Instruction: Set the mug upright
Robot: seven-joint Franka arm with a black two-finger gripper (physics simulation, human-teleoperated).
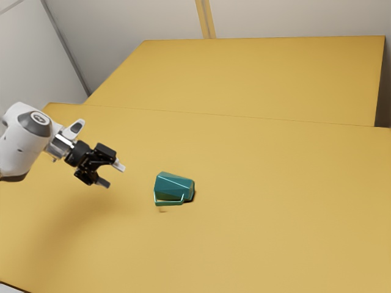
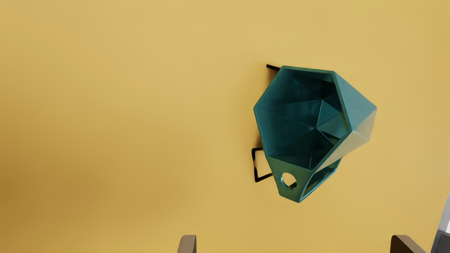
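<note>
In the exterior view the gripper (image 1: 116,175) hangs above the table on the left, its fingers apart with nothing between them. A teal faceted mug (image 1: 173,187) lies on its side to the exterior view's right of the gripper, with a gap between them. Its handle lies along the lower side there. In the wrist view the mug (image 2: 355,102) turns its open mouth toward the camera, showing the dark inside and the handle with a round hole. The gripper (image 2: 293,244) has its two fingertips wide apart, and the mug is beyond them.
The yellow table (image 1: 275,201) spreads around the mug, and a second yellow surface (image 1: 256,76) adjoins it at the back. Pale walls (image 1: 134,18) stand behind. A grey and white object (image 2: 443,228) shows at the edge of the wrist view, beside one finger.
</note>
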